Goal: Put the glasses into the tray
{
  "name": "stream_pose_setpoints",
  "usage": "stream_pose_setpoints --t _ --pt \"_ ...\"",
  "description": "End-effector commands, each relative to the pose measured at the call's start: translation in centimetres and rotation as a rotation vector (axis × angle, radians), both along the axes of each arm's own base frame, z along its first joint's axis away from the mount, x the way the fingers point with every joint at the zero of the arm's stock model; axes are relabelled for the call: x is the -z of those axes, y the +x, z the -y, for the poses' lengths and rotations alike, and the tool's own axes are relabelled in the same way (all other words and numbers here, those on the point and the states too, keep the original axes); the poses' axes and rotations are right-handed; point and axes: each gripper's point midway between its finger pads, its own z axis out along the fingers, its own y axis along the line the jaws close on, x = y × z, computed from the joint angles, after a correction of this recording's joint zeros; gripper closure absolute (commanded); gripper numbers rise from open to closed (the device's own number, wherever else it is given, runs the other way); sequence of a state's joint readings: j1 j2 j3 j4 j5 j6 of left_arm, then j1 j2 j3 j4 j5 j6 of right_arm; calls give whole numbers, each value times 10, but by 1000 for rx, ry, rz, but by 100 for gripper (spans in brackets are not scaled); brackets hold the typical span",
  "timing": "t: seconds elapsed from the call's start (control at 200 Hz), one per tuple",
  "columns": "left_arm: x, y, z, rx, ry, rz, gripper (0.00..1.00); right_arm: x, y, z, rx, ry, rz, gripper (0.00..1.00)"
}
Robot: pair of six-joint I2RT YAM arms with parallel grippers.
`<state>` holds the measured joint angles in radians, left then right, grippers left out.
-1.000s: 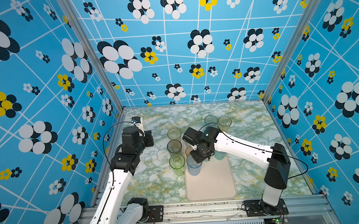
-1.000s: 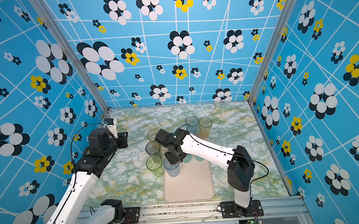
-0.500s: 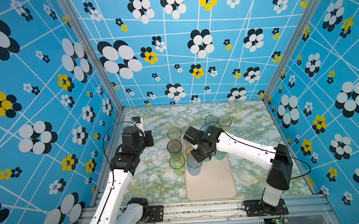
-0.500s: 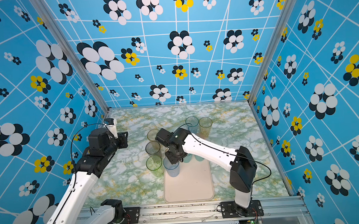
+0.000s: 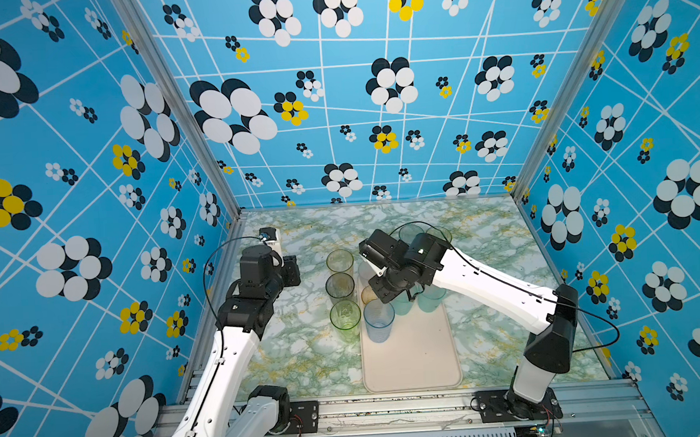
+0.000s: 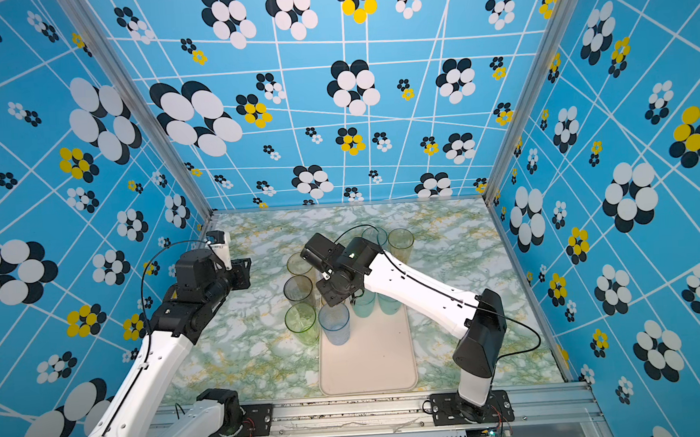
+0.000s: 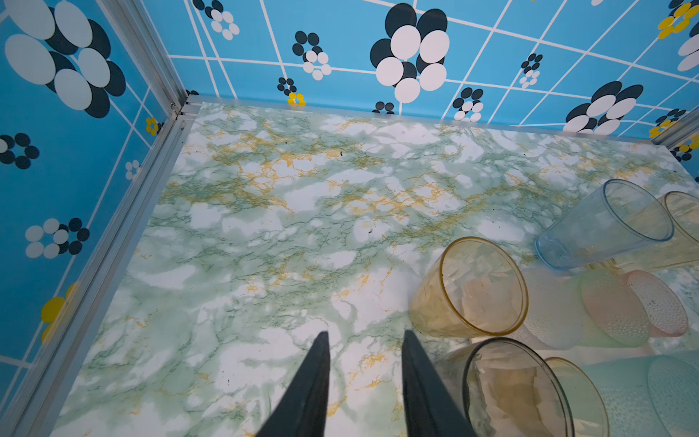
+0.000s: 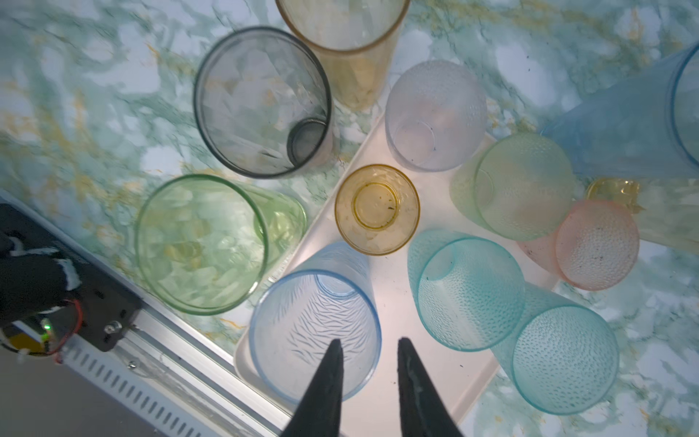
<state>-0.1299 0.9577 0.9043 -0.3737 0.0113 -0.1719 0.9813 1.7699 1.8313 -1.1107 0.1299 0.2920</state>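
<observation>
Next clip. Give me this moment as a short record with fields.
left gripper: open, empty, over table
right gripper: open, above blue glass
tray: holds blue glass, small amber glass, others
beside tray: green glass, grey glass, tall amber glass, upright on table

Three glasses [image 5: 340,286] stand just left of the tray [image 5: 415,357]

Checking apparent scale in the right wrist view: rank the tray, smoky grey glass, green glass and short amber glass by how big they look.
1. tray, partly covered.
2. green glass and smoky grey glass: rims look about alike, not ranked.
3. short amber glass, smallest; its rim is farther away.
</observation>
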Motion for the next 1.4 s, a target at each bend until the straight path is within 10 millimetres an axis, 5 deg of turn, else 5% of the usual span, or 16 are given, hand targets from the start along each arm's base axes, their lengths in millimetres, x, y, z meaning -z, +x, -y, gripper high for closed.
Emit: stream_pose_setpoints --t 0.0,0.555,1.395 --pt "-8 2 -6 -13 19 12 66 -9 -5 -19 -68 58 -20 75" --pt "-2 5 -6 -17 32 -4 67 29 -24 -67 -190 -24 -123 82" --pt "-2 6 -7 -18 32 -3 67 64 -20 -68 -180 -122 -159 80"
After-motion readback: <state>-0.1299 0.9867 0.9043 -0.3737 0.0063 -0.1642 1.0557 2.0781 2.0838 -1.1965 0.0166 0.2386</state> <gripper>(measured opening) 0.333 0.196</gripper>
